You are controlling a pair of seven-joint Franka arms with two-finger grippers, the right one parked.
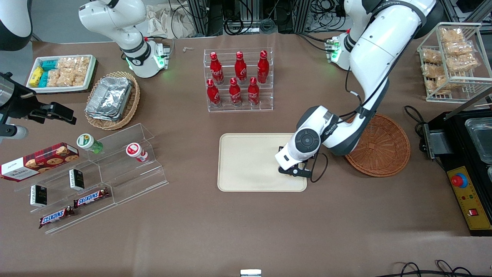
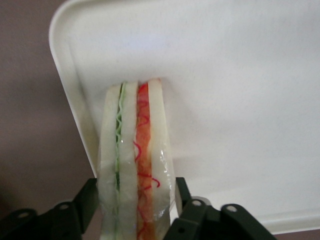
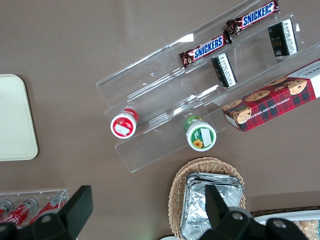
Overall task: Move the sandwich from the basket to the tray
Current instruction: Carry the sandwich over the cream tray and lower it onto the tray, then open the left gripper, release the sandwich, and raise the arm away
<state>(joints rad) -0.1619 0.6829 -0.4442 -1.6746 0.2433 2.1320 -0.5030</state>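
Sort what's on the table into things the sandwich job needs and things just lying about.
Job: sandwich, clamped in the end effector above the tray; wicker basket, now without the sandwich.

Lying about: cola bottles, foil trays, Snickers bars, cookie box.

Robotics lab mocked up as a snack shop. Brown-covered table [image 1: 238, 227] carries clear acrylic tiered rack of red cola bottles [image 1: 238, 79], clear acrylic stepped shelf with Snickers bars [image 1: 92, 181], white wire basket of bagged snacks [image 1: 453, 61]. Black control box with red emergency-stop button [image 1: 459, 181] at table edge; tangled black cables [image 1: 246, 15] and metal framing above the table.
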